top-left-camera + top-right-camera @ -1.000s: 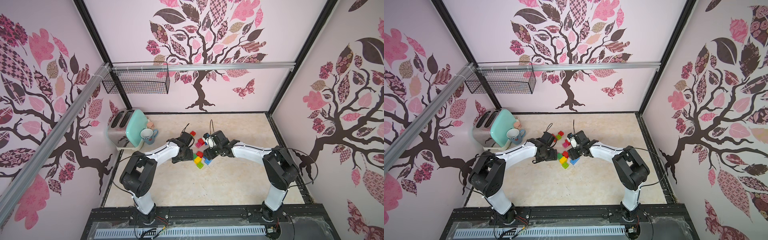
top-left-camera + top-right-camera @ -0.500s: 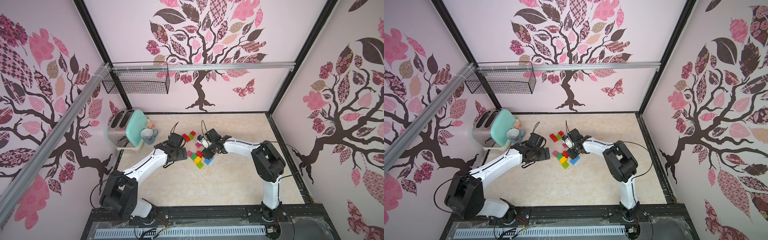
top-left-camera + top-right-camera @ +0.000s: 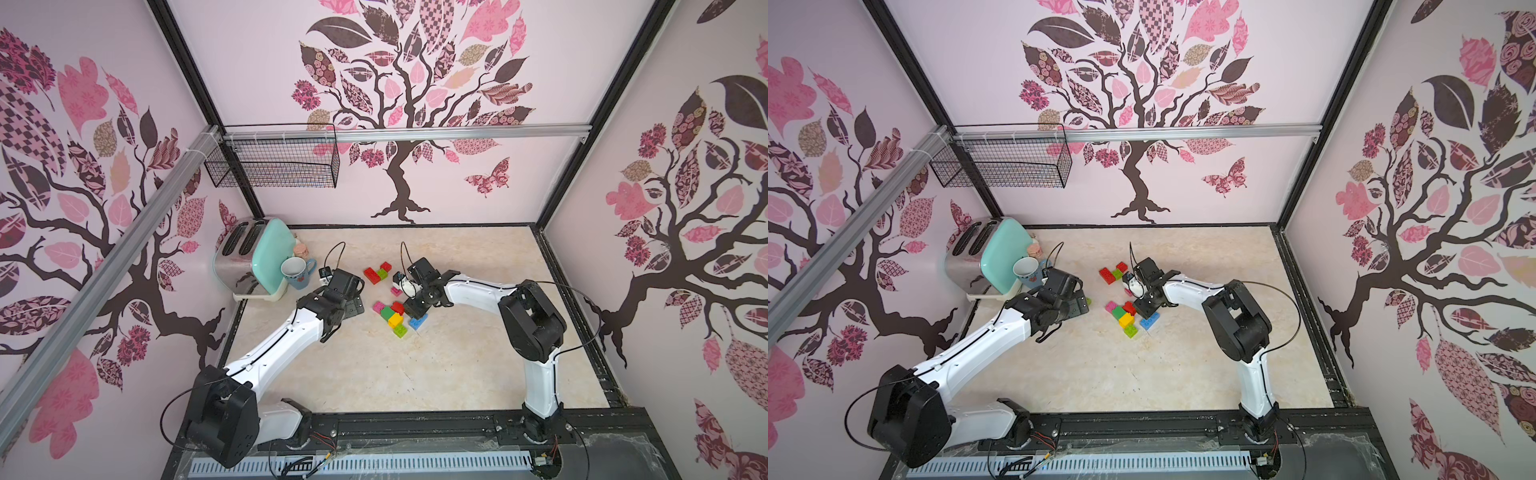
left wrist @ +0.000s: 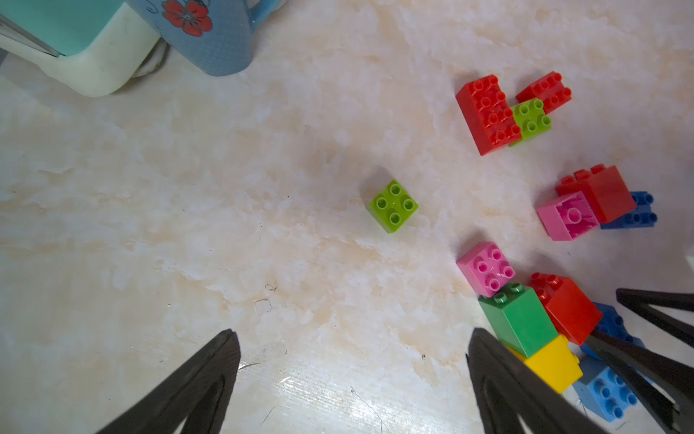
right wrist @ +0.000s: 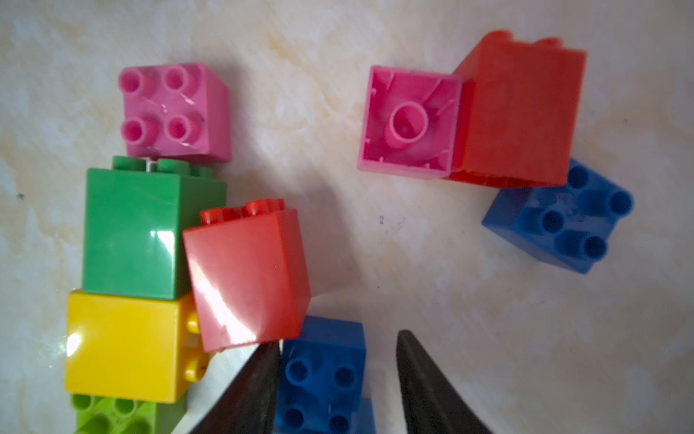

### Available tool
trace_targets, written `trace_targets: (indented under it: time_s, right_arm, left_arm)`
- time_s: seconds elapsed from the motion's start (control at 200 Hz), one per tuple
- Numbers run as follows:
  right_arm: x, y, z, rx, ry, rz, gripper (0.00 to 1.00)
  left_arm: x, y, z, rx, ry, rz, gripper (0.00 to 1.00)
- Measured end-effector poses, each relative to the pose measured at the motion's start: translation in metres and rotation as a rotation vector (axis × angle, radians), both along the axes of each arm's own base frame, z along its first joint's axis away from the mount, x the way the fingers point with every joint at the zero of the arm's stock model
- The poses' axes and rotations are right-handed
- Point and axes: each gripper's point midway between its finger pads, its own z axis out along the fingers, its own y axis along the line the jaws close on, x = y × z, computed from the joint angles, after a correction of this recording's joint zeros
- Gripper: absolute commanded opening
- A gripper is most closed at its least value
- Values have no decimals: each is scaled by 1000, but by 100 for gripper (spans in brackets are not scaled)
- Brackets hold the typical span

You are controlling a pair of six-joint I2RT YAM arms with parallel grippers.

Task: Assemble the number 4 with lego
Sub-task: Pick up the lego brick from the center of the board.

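In both top views: lego cluster [image 3: 395, 309] at frame centre on the table [image 3: 457, 365], left gripper [image 3: 355, 306] just left of it, right gripper [image 3: 413, 311] low over its right edge

Left wrist view: fingers [image 4: 199, 383] spread wide, holding nothing; lime brick [image 4: 393, 206] lying apart from the pile

Right wrist view: fingers [image 5: 255, 394] part-open astride a blue brick [image 5: 325, 372], one touching, a gap at the other, nothing clamped yet. Best to centre on it before squeezing, keeping off the leaning red brick [image 5: 246, 278] just beside

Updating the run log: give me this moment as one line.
left end effector: open, empty | right end effector: open, straddling blue lego brick | stage: pre-grasp
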Motion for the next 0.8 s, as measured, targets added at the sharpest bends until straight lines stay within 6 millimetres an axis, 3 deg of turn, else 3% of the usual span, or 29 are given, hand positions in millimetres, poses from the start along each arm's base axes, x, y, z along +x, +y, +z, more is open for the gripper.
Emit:
trace_targets:
  time_s: [0.075,0.275,0.45,0.59,0.8]
  right_arm:
    - [1,1,1,3,-5,-8,34]
    - [4,3,2,18,-14,-24,34]
    - [4,3,1,22,-14,-32,37]
    - [4,2,-1,19,-16,-42,52]
    - [3,-2,-5,2,-16,-46,53]
  left_arm:
    - [0,4,1,10,-7,25,98]
    - [-4,15,1,38,-10,90,97]
    - [-5,18,0,46,-10,105,97]
    - [-8,17,-4,42,-1,78,97]
    - [-9,12,-2,13,-21,46,98]
